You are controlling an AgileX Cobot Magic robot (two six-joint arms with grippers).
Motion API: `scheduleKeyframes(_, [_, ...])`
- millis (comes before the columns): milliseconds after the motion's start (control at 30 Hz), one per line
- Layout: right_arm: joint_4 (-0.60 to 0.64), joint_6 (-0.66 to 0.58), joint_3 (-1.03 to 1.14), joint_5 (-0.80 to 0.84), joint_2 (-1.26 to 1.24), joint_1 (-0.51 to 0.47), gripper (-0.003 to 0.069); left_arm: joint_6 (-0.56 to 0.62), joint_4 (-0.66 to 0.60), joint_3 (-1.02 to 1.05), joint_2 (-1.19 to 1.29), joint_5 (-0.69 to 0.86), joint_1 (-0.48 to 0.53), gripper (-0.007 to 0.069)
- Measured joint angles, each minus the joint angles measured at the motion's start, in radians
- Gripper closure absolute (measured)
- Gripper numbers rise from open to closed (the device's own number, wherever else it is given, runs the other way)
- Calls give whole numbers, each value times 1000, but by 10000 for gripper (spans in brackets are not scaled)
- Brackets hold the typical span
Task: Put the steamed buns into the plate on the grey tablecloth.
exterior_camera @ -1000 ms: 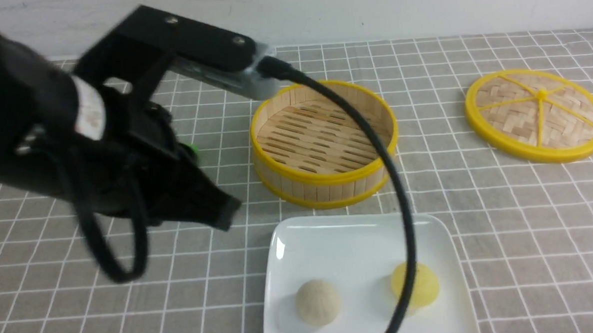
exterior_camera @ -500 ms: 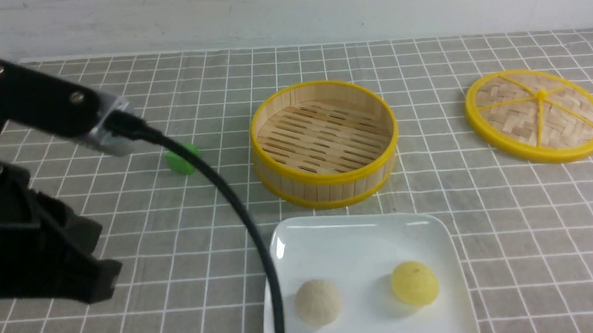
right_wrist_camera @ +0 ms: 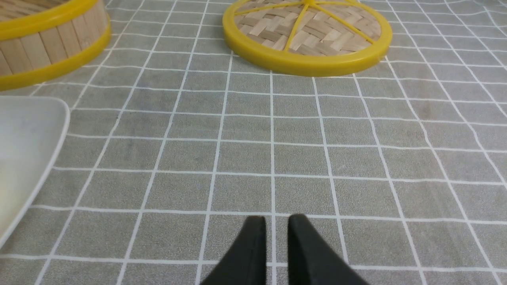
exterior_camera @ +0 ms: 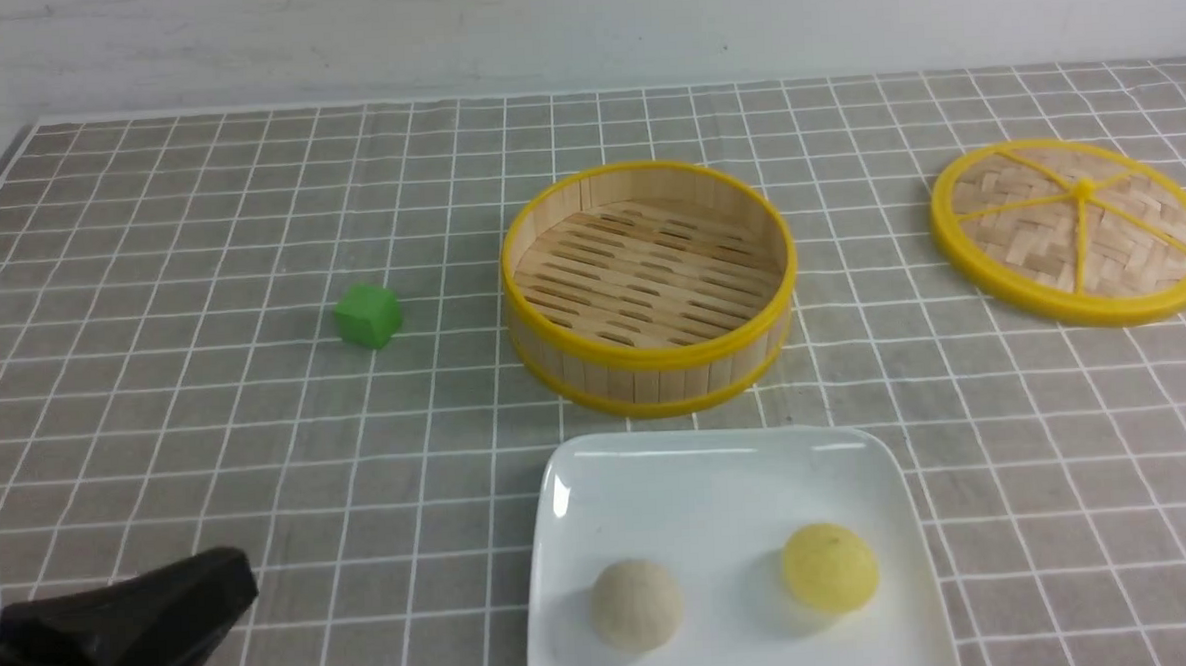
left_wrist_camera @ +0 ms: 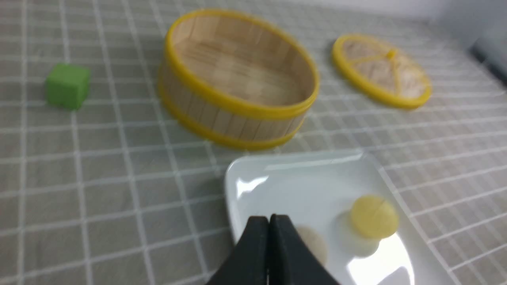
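Well, from the front both buns sit in the white plate (exterior_camera: pixel 725 487) on the grey tablecloth (exterior_camera: pixel 206 420): the cream bun (exterior_camera: pixel 636 603) left, the yellow bun (exterior_camera: pixel 829 567) right, apart from each other. Behind the plate stands the bamboo basket (exterior_camera: pixel 649 282), with a green cube (exterior_camera: pixel 368 315) to its left and the woven lid (exterior_camera: pixel 1074 229) far right. The left gripper (exterior_camera: pixel 126 634) shows at the lower left corner.

From the left wrist, the left gripper's jaws are pressed together, holding nothing.

From the right wrist, the right gripper (right_wrist_camera: pixel 275 233) hangs over bare cloth, jaws a narrow slit apart, holding nothing.
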Motion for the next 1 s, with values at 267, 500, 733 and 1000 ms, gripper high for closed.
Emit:
scheduleKeyframes(267, [0,-1,0,0,0,0,536,-26,143,58,-11,-192,0,600])
scheduleKeyframes(500, [0,-1,0,0,0,0,529,-26,174,61,-11,-96,0,593])
scheduleKeyframes(733, [-2,-2,0,0,0,0,520,-2,117,80,-19,-6,15,587])
scheduleKeyframes(1000, [-3,-9,0,0,0,0,513,384,-167,201,-118,15,301,580])
